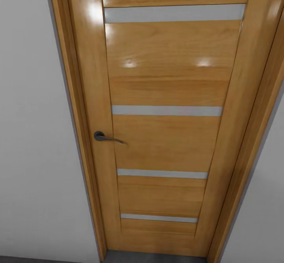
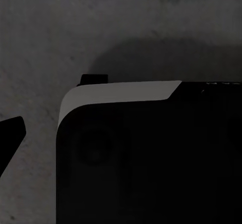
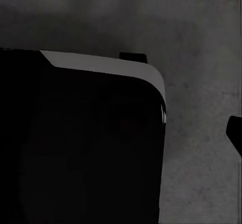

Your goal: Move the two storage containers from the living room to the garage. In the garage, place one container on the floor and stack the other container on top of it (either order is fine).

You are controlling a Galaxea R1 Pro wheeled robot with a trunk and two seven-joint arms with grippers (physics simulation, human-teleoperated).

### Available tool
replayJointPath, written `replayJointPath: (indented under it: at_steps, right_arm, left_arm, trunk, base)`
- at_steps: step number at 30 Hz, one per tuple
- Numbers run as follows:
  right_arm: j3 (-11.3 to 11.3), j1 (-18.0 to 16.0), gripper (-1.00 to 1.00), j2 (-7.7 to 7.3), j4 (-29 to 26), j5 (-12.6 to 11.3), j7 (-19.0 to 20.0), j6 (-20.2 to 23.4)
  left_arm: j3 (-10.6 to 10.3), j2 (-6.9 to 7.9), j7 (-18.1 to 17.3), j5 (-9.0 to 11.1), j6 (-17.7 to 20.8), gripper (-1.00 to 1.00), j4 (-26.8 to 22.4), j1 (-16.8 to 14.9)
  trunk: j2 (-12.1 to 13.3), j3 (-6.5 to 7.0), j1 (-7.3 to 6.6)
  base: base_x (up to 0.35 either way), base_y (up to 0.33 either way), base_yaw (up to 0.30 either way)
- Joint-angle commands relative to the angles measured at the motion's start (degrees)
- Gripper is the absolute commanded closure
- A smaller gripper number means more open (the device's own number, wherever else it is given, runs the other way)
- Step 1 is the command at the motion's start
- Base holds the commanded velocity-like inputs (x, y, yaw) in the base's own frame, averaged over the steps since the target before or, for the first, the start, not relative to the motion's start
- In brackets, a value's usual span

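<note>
Grey floor (image 2: 40, 42) below closed wooden door (image 1: 165, 136)

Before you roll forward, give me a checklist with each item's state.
1. Door ahead open: not ok, it sits shut in its frame.
2. Lever handle in view: ok, on the door's left side.
3. Floor under the arms is dark grey concrete: ok.
4. Robot base free of obstacles: cannot tell.
5. Containers in hand: cannot tell.

Head view: bright, even; soft glare spots on the glossy door (image 1: 169, 97).
Wrist views: dim, shadowed floor (image 2: 45, 37), slightly soft.
</note>
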Motion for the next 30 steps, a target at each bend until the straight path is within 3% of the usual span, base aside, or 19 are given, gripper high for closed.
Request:
replayJointPath:
  at_steps: [1,7,8,12,17,18,23,30]
  right_arm:
    - [0.6,0.0,-1.00,0.02,-0.3,0.5,-0.4,-0.1]
    - [2.5,0.0,-1.00,0.12,-2.2,2.4,-2.4,0.5]
    - [20.2,0.0,-1.00,0.13,-26.8,6.1,-17.3,0.9]
    - [23.1,0.0,-1.00,0.09,-33.6,9.2,-20.8,3.3]
    - [24.5,0.0,-1.00,0.05,-41.4,11.3,-22.0,6.9]
    - [24.9,0.0,-1.00,0.00,-45.2,11.7,-20.9,7.8]
    - [24.9,0.0,-1.00,-0.01,-50.3,11.9,-16.7,9.5]
    - [24.7,-0.1,-1.00,-0.09,-56.0,11.9,-15.4,12.7]
  left_arm:
    - [0.1,0.00,-0.1,0.0,-0.1,-1.00,0.0,0.0]
    - [0.1,0.00,-0.1,0.0,-0.2,-1.00,0.0,0.0]
    - [0.1,0.00,-0.1,0.0,-0.2,-1.00,0.0,0.0]
    - [0.1,0.00,-0.1,0.0,-0.2,-1.00,0.0,0.0]
    - [0.1,0.00,-0.1,0.0,-0.2,-1.00,0.0,0.0]
    - [0.1,0.00,-0.1,0.0,-0.2,-1.00,0.0,0.0]
    - [0.1,0.00,-0.1,0.0,-0.2,-1.00,0.0,0.0]
    - [0.1,0.00,-0.1,0.0,-0.2,-1.00,0.0,0.0]
  trunk:
    - [0.0,-0.06,0.00]
    - [0.0,-0.06,0.00]
    - [0.0,-0.06,0.00]
    - [0.0,-0.06,0.00]
    - [0.0,-0.06,0.00]
    - [0.0,-0.06,0.00]
    - [0.0,-0.06,0.00]
    - [0.0,-0.06,0.00]
  base:
    - [0.000,0.000,0.000]
    - [0.000,0.000,0.000]
    - [0.000,0.000,0.000]
    - [0.000,0.000,0.000]
    - [0.000,0.000,0.000]
    - [0.000,0.000,0.000]
    - [0.000,0.000,0.000]
    - [0.000,0.000,0.000]
